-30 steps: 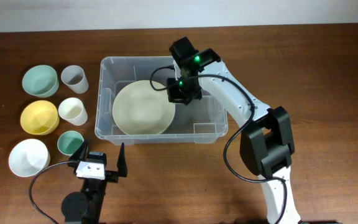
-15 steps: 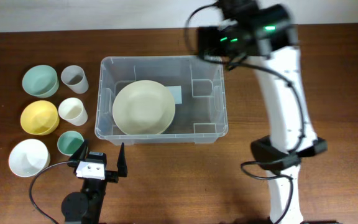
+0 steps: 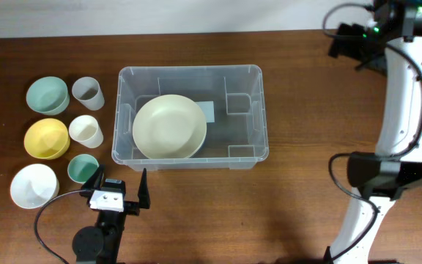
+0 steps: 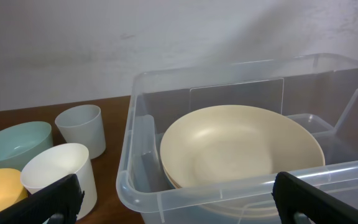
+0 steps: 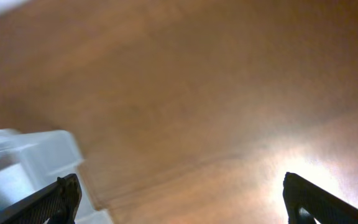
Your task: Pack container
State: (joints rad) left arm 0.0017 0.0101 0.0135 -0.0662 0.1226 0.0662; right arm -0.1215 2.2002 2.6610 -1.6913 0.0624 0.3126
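Note:
The container [image 3: 189, 70], a large clear bin, stands mid-table with a cream plate [image 3: 169, 126] lying in its left half. My left gripper [image 3: 121, 182] waits open just in front of the bin's near wall, empty. In the left wrist view the container rim [image 4: 241, 183] runs between my spread fingers, with the plate [image 4: 241, 149] behind it, and the left gripper [image 4: 178, 194] is open. My right gripper [image 3: 345, 42] hovers high at the far right, well away from the bin. Its wrist view shows the right gripper [image 5: 182, 186] open over bare wood, with a container corner [image 5: 23, 162] at the left.
Left of the bin stand a green bowl [image 3: 47, 94], a yellow bowl [image 3: 47, 138], a white bowl [image 3: 34, 185], a grey cup [image 3: 88, 92], a white cup [image 3: 86, 130] and a small green cup [image 3: 83, 168]. The right arm's base [image 3: 383, 176] stands at the right.
My right gripper has left the plate's right edge inside the bin, opened, and swung up and away to the far right. The plate stays in the bin. The left arm has not moved.

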